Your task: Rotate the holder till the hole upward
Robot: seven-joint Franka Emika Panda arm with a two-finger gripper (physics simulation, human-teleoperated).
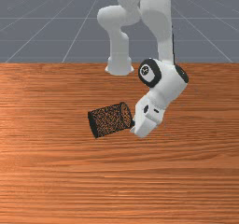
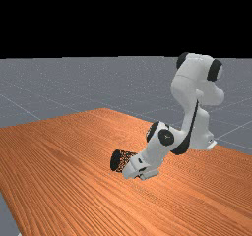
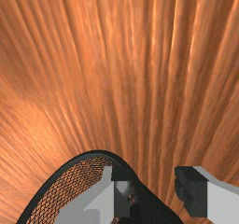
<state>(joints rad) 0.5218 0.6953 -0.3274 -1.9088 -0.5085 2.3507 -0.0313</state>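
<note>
My gripper (image 1: pixel 147 120) is low over the table, tilted, at the open end of the black mesh holder (image 1: pixel 110 120). The holder lies on its side, with its dark closed base toward the front view's left and its round opening toward my hand. In the far view the hand (image 2: pixel 135 168) partly covers the holder (image 2: pixel 121 161). In the wrist view the gripper (image 3: pixel 152 195) is open: one finger overlaps the mesh opening and the other stands outside the rim (image 3: pixel 99 153), with part of the holder's side wall between them. Contact with either finger cannot be made out.
The wood table (image 1: pixel 186 181) extends around the holder and hand. The arm's base (image 1: pixel 119 65) stands at the table's back edge in the front view, and the forearm comes down behind the hand from the front view's upper right.
</note>
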